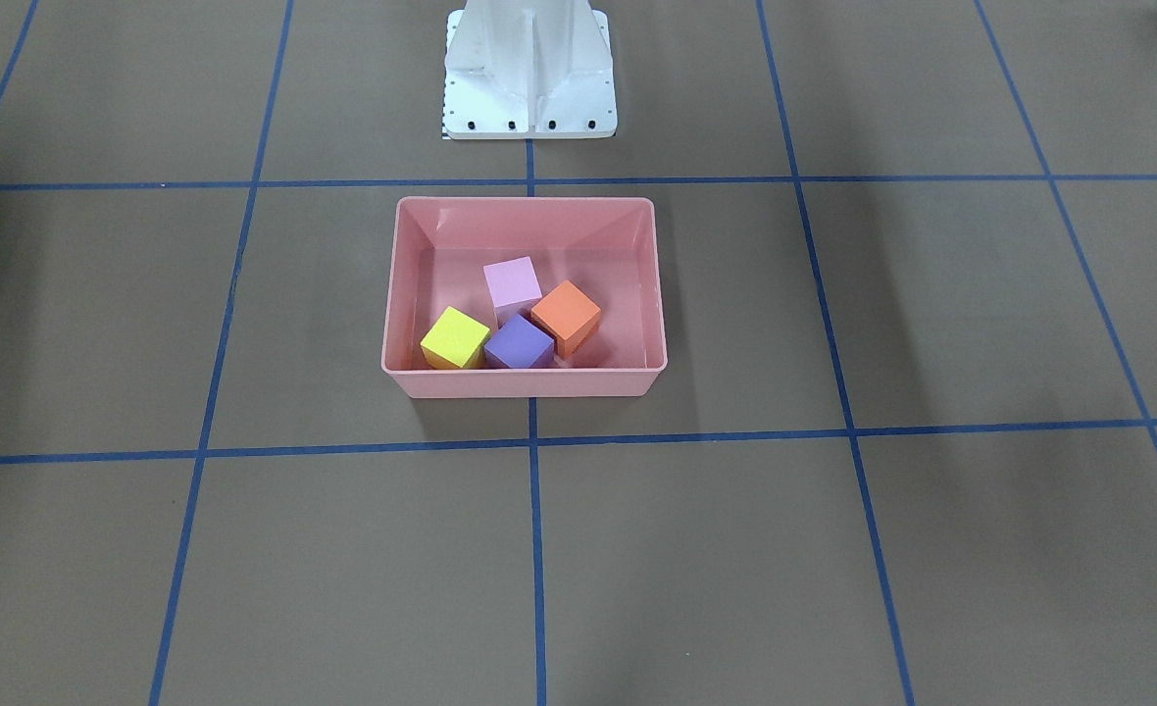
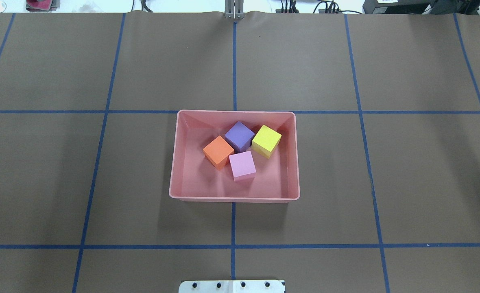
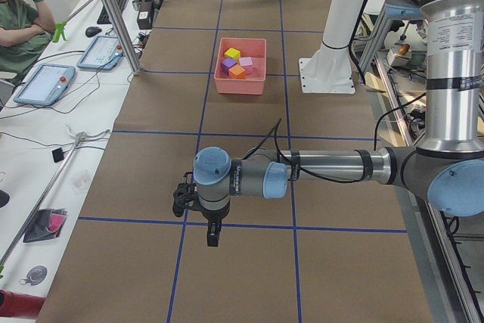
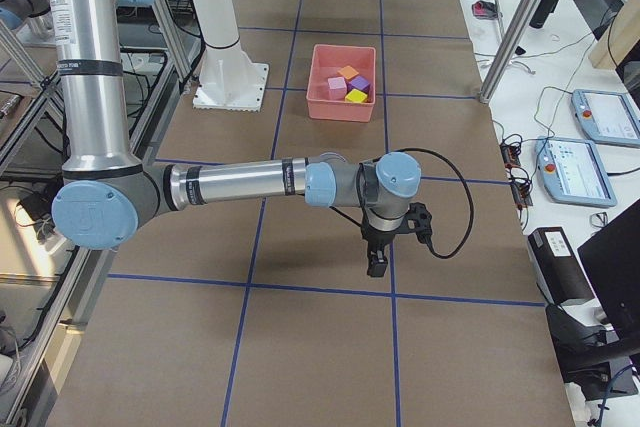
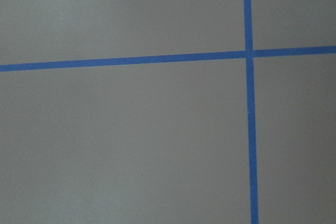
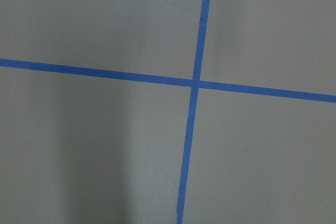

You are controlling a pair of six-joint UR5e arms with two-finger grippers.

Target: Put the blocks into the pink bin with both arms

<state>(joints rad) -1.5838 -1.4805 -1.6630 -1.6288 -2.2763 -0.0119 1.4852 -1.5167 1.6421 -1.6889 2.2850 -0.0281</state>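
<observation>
The pink bin (image 2: 234,199) sits at the table's middle and holds all four blocks: yellow (image 2: 267,139), purple (image 2: 239,135), orange (image 2: 218,150) and lilac (image 2: 242,164). They cluster toward the bin's side away from the white pedestal. In the front-facing view the bin (image 1: 525,382) shows the same cluster. The left gripper (image 3: 213,236) shows only in the exterior left view, far from the bin, pointing down over bare table; I cannot tell if it is open or shut. The right gripper (image 4: 377,265) shows only in the exterior right view, likewise far from the bin; its state is unclear. Both wrist views show only brown table and blue tape.
The white base pedestal (image 1: 529,69) stands just behind the bin. Blue tape lines grid the brown table. A seated operator (image 3: 19,17) and control pendants (image 3: 44,83) are at a side bench.
</observation>
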